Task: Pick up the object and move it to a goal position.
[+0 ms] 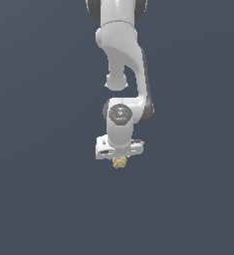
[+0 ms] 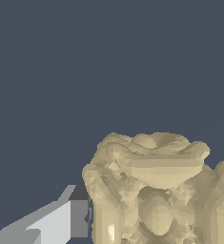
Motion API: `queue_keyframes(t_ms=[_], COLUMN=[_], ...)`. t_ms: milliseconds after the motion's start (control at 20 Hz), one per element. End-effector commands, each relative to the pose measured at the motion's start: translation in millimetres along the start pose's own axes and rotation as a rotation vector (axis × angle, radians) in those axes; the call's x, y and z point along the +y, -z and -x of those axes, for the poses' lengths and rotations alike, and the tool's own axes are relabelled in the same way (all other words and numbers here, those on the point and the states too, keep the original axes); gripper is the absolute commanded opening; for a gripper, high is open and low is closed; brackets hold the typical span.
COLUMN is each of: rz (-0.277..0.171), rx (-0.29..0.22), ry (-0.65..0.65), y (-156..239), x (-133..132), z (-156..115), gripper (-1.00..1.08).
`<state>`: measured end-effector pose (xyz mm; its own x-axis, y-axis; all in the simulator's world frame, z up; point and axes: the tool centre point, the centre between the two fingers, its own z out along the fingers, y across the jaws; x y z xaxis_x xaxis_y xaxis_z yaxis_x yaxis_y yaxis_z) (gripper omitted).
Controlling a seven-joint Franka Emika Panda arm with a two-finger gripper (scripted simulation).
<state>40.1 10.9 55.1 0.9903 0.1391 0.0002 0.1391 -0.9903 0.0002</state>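
Note:
The object (image 1: 119,162) is a tiny tan-yellow bumpy blob. In the exterior view it sits right under the white arm's hand, at the gripper (image 1: 119,160), whose fingers are hidden behind the hand and the blob. In the wrist view the object (image 2: 156,190) fills the near part of the picture, and one grey-white finger (image 2: 61,221) lies against its side with its dark pad touching it. The other finger is out of frame. The gripper looks shut on the object.
The white arm (image 1: 122,60) reaches down from the exterior view's top. All around is a plain dark blue-grey surface (image 1: 39,174) with nothing else on it.

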Motion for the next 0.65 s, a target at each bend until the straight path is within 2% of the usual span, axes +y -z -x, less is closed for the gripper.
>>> queue_keyframes(t_ms=[0,600], rz=[0.0,0.0], rx=[0.0,0.0], ry=[0.001,0.001], y=[0.9,2.3], x=[5.3,15.2], z=[-9.5,-27.3], gripper=[-1.0,-1.0])
